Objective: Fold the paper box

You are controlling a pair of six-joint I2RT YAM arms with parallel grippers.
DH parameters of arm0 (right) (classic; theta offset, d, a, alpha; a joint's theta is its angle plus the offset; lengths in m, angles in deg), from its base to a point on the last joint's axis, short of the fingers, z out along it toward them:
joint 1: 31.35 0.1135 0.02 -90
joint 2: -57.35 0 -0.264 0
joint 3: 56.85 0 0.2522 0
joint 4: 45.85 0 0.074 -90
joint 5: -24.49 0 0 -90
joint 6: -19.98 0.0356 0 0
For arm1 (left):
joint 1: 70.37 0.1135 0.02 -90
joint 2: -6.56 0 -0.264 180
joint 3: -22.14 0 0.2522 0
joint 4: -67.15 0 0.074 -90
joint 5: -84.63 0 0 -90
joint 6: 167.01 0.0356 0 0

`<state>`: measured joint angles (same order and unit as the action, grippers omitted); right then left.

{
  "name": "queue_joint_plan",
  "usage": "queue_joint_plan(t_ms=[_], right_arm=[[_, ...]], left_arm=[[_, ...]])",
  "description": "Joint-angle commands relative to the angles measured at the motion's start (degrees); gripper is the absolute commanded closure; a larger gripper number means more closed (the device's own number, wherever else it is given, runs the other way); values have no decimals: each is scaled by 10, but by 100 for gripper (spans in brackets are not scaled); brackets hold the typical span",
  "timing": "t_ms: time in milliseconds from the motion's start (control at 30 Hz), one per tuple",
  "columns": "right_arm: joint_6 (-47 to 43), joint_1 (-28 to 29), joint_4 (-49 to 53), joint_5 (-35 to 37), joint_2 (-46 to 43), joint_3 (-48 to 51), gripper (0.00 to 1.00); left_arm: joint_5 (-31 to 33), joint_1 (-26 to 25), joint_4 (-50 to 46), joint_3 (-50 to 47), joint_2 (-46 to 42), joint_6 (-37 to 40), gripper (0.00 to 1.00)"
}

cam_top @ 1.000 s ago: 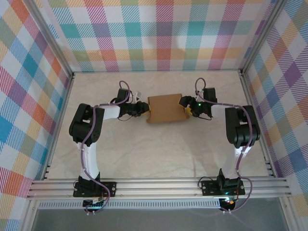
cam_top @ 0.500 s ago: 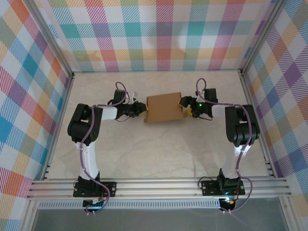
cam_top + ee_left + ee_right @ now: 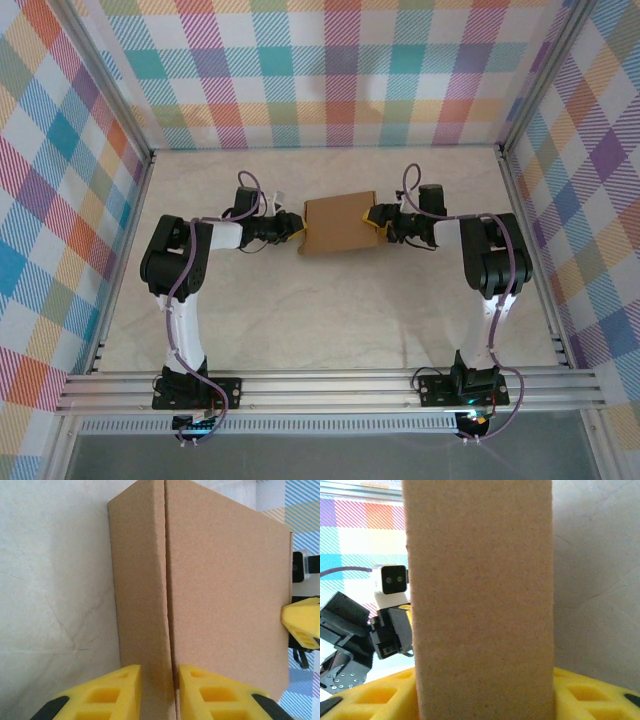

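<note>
The paper box (image 3: 342, 224) lay flat-sided on the pale table (image 3: 330, 320), about midway across and toward the far checked wall (image 3: 340, 70), plain brown with a seam running along its top face. The left pincer (image 3: 297, 227) was at the box's left end, its yellow fingers (image 3: 105, 695) a little apart at a thin cardboard edge beside that seam. The right pincer (image 3: 378, 220) met the opposite end. In the right wrist view its yellow pads (image 3: 590, 695) sat at both sides of the box with no gap to be seen, but it was still closing on the box across its narrow width. Both arms reached inward from the near edge, elbows out.
</note>
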<state>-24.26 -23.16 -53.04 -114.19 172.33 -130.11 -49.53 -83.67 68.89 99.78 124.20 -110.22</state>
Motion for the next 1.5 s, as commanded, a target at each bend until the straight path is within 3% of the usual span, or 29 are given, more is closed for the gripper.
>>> queue_joint_plan(t_ms=[0,100,300,433,600,767,933,1167,1300,1467], right_arm=[[24,1,-39,-26,-11,11,49],[32,0,-43,-23,-18,15,53],[58,-2,-61,-24,-30,22,57],[73,-7,-68,-28,-40,22,58],[82,-15,-62,-31,-60,25,58],[93,-27,-59,-34,-88,36,57],[112,-32,-63,-44,-106,44,57],[126,-33,-66,-54,-133,57,58],[132,-33,-65,-60,-141,64,58],[146,-32,-79,-67,-149,79,59]], left_arm=[[39,9,-46,-23,18,10,72],[47,9,-39,-27,4,18,64],[82,9,2,-52,-50,34,39],[147,3,71,-104,-116,69,27],[295,-63,84,-161,-225,254,19],[423,-166,121,-213,-295,491,9],[548,-253,214,-255,-305,682,5],[713,-323,406,-268,-195,908,3],[765,-327,457,-256,-157,950,9],[777,-327,504,-255,-131,983,19]])
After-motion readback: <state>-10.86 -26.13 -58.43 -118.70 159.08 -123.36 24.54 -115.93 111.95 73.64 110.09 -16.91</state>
